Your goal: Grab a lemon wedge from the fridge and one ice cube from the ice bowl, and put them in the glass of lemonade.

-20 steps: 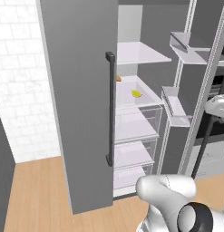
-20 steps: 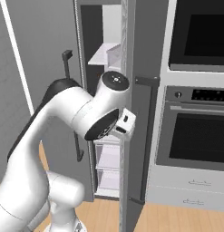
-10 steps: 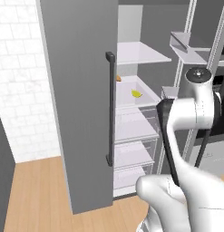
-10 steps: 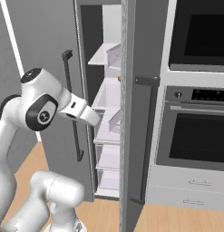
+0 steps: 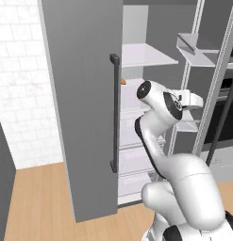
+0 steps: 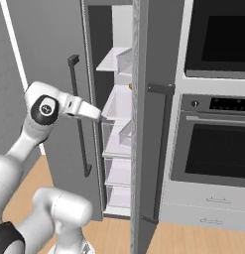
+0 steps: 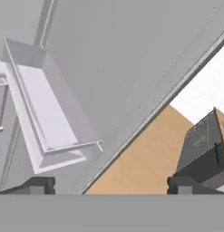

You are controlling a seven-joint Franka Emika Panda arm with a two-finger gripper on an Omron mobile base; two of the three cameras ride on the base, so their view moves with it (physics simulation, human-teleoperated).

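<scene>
The fridge (image 5: 85,94) stands with its right grey door swung open and the left one shut, white shelves and clear drawers (image 6: 119,134) showing inside. My arm rises in front of the shelves, and my gripper (image 5: 195,100) points right toward the right door's bins. From the other side, the gripper (image 6: 96,114) reaches into the opening at mid height. In the hand view the gripper (image 7: 111,186) is open, its fingertips (image 7: 38,186) wide apart with nothing between them. The lemon wedge is hidden behind my arm. The ice bowl and the glass of lemonade are out of view.
A small orange piece (image 5: 122,81) lies on a shelf behind my arm. A white door bin (image 7: 45,122) hangs close ahead of the hand, wooden floor (image 7: 145,158) below. A dark bar handle (image 5: 114,113) runs down the left door. Ovens (image 6: 213,144) stand right of the fridge.
The gripper has gone from shut to open. The arm has swung up in front of the fridge shelves and now covers the lemon wedge that showed on a shelf before.
</scene>
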